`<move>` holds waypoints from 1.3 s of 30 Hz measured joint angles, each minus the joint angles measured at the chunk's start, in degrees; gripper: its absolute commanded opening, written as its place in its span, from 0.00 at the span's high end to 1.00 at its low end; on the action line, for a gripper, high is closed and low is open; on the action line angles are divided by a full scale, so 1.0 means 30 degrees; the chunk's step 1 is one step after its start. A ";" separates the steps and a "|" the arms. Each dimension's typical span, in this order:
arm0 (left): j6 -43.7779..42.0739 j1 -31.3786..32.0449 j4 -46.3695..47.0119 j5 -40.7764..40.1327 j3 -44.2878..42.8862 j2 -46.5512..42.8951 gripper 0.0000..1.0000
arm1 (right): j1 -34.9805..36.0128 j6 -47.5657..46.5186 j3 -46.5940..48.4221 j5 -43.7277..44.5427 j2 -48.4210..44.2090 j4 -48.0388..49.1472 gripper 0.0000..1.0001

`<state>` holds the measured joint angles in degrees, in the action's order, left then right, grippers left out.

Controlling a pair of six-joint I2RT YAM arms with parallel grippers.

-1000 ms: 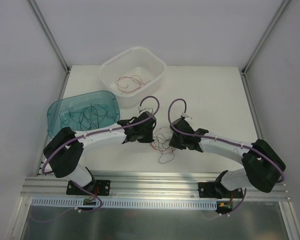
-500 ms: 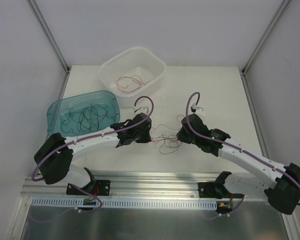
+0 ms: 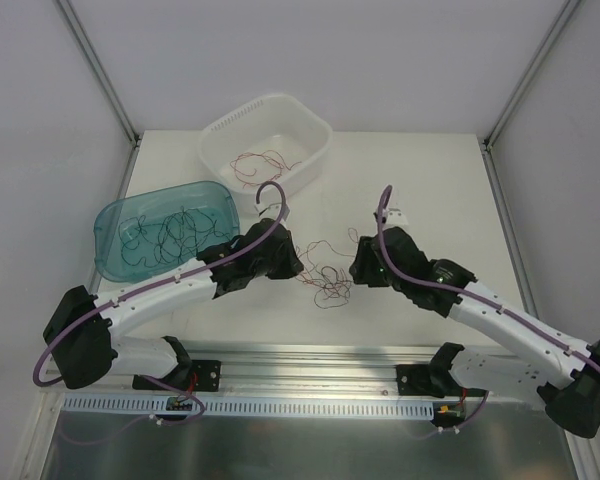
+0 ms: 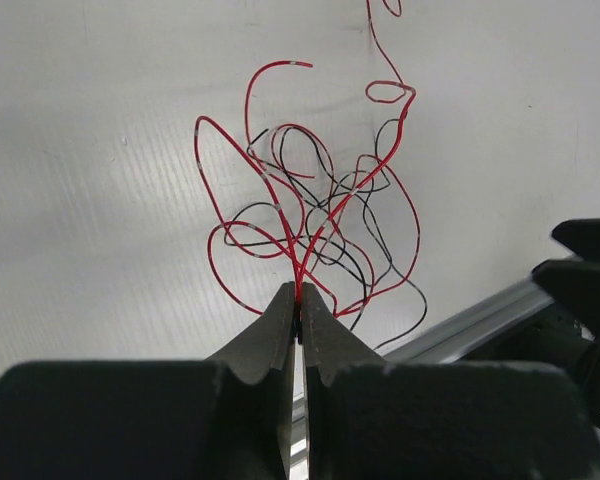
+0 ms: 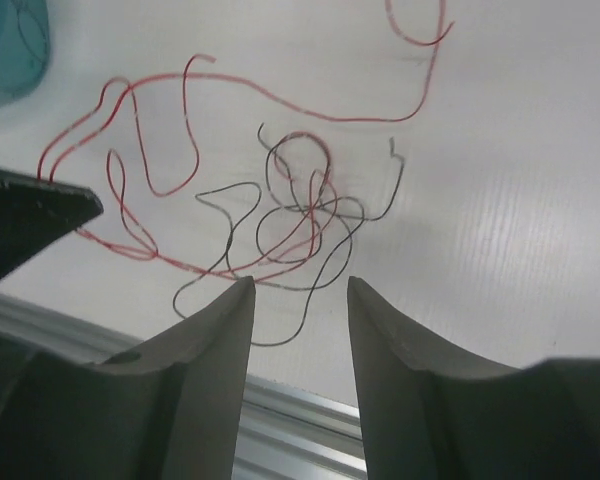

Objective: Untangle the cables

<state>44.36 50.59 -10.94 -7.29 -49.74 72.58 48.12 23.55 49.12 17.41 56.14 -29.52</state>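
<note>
Knotting is the risk: the left claw (image 4: 298, 296) pinches red strands of the cables (image 4: 315, 215), clumped on the worktop (image 3: 420, 190) between both arms. The right claw (image 5: 298, 290) gapes empty, so a one-sided pull could tighten the loops.

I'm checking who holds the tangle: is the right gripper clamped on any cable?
No, the right gripper stands open and empty, and the cables lie beyond its tips.

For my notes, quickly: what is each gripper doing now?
Left gripper: closed on red strands of the cables.
Right gripper: open, holding nothing.
</note>
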 measured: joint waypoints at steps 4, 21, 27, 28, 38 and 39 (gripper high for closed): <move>0.0138 0.0000 -0.0124 0.0189 0.0000 -0.0007 1.00 | 0.1902 -0.1246 -0.0940 -0.1341 0.0685 0.1195 0.48; 0.0933 0.0000 -0.0291 0.0444 0.0000 -0.0102 1.00 | 0.4204 -0.2412 -0.2470 -0.4954 0.4284 0.7533 0.45; 0.0947 0.0000 -0.0328 0.0444 0.0007 -0.0415 1.00 | 0.4299 -0.1836 -0.2579 -0.3789 0.5348 0.7766 0.51; 0.0954 0.0000 -0.0328 0.0437 0.0007 -0.0481 1.00 | 0.4299 -0.1719 -0.2586 -0.3570 0.5428 0.7774 0.51; 0.0933 -0.0007 -0.0364 0.0211 0.0124 -0.0736 1.00 | 0.4437 -0.1464 -0.2579 -0.2353 0.5508 0.7410 0.99; 0.0925 -0.0051 -0.0423 0.0109 0.0226 -0.0765 1.00 | 0.4444 -0.1530 -0.2579 -0.2091 0.5209 0.7067 0.99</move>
<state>47.13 50.43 -12.21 -6.96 -49.06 70.28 61.45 18.96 41.39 11.14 71.77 -8.32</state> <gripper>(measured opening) 0.011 0.021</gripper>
